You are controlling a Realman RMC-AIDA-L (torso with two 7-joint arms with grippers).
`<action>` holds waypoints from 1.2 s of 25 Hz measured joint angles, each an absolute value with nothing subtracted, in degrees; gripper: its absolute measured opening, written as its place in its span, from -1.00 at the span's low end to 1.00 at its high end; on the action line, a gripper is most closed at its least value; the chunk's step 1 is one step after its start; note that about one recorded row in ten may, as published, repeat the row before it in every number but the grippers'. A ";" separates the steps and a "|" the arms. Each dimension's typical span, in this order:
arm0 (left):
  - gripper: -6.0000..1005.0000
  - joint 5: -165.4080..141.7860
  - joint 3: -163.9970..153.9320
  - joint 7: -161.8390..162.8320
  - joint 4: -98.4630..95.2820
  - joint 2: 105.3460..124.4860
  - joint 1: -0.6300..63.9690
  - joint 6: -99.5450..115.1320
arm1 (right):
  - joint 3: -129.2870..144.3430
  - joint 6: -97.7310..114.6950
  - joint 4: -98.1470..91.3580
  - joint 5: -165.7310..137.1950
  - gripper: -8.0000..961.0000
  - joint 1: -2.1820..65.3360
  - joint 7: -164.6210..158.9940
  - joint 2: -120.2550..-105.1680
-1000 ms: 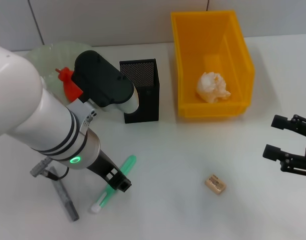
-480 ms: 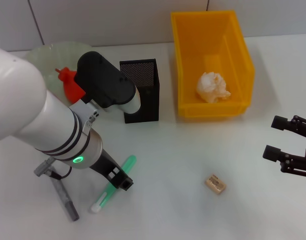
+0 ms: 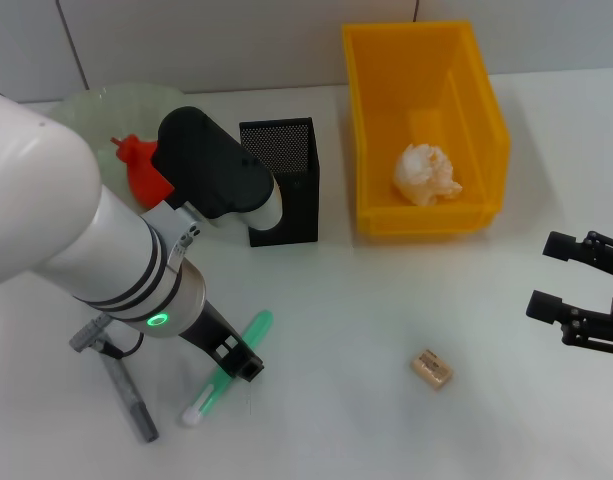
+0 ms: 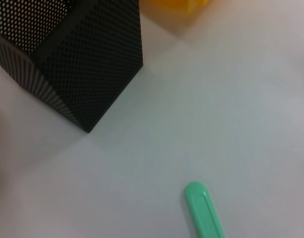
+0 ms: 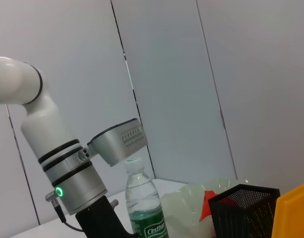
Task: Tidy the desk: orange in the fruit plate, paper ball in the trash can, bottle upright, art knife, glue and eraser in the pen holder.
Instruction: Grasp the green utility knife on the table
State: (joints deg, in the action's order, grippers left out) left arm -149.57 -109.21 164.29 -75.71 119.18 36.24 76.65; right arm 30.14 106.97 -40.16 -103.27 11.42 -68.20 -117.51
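You see a white table (image 3: 386, 290) (grey wall panels behind); left gripper (image 3: 241, 362) at the glue (image 3: 226, 369), grip unclear; right gripper (image 3: 576, 290) spread wide.

Bright, even overhead light leaves only soft shadows beside the pen holder (image 3: 282, 180) and trash can (image 3: 426, 125), while the left wrist view looks slightly soft.
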 joint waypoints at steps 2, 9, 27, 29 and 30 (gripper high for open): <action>0.08 -149.60 -109.25 164.28 -75.68 119.18 36.34 76.67 | 30.14 106.97 -40.16 -103.27 0.75 11.42 -68.20 -117.51; -0.06 -149.52 -110.50 164.35 -75.60 119.18 36.74 76.71 | 30.14 106.96 -40.16 -103.27 0.75 11.42 -68.20 -117.51; -0.30 -148.79 -110.56 164.42 -74.33 119.18 36.94 76.99 | 30.23 107.23 -40.08 -103.27 0.75 11.22 -68.21 -117.67; -0.30 -148.79 -110.60 164.31 -74.26 119.18 37.03 77.01 | 30.23 107.23 -40.08 -103.27 0.75 11.18 -68.20 -117.68; -0.30 -148.79 -110.60 164.31 -74.26 119.18 37.03 77.01 | 30.24 107.28 -40.08 -103.27 0.75 11.17 -68.21 -117.68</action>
